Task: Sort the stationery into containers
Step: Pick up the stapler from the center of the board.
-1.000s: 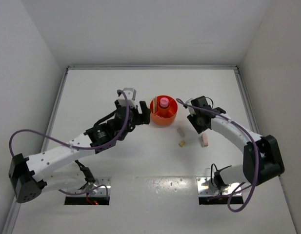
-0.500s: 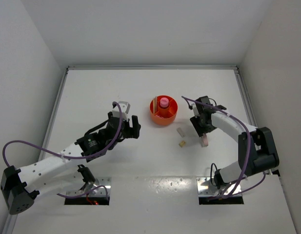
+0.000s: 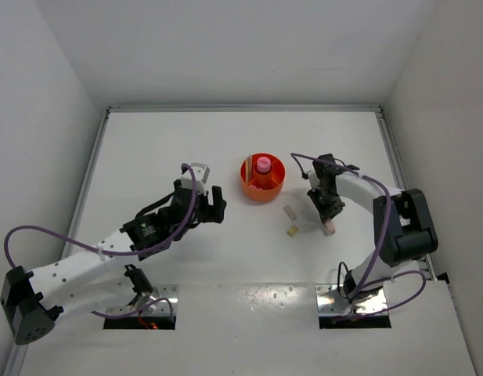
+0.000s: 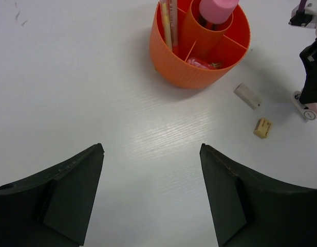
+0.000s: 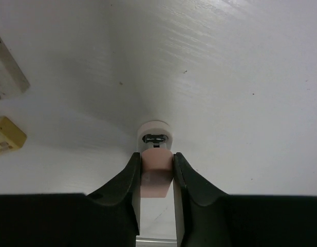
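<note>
The round orange organiser (image 3: 262,186) stands mid-table and holds a pink-capped tube (image 3: 262,165) in its central well. In the left wrist view the organiser (image 4: 184,77) also holds a cream stick (image 4: 166,23), a thin pink pen (image 4: 173,15) and a pink eraser (image 4: 199,63). A beige eraser (image 3: 289,211) and a tiny tan cube (image 3: 291,231) lie on the table to its right. My right gripper (image 5: 156,162) is shut on a small pink stapler (image 5: 156,175) with a white round end, low at the table. My left gripper (image 4: 151,149) is open and empty, left of the organiser.
The beige eraser (image 5: 6,77) and tan cube (image 5: 6,135) lie just left of my right gripper (image 3: 328,219). White walls enclose the table on three sides. My left gripper (image 3: 218,205) hovers over bare table.
My left gripper has drawn back from the organiser toward the near left. My right gripper has moved down to the pink stapler and shut on it.
</note>
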Available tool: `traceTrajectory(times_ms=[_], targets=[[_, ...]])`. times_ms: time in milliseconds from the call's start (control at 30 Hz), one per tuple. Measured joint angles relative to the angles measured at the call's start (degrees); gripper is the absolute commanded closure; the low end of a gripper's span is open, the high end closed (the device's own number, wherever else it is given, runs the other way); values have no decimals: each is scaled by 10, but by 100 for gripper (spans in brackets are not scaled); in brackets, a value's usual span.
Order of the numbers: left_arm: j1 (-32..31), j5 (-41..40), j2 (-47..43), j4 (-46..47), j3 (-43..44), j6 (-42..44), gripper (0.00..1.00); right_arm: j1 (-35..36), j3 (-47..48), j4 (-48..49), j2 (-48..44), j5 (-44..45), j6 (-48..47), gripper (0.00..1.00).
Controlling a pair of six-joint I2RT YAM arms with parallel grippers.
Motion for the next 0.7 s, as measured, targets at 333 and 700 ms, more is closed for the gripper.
traceTrajectory(times_ms=[333, 700], targets=[[0, 3, 2, 0, 0, 3, 18, -3, 55, -36, -51, -82, -14, 100], [0, 4, 8, 0, 1, 4, 18, -3, 324, 28, 11, -215, 64, 100]])
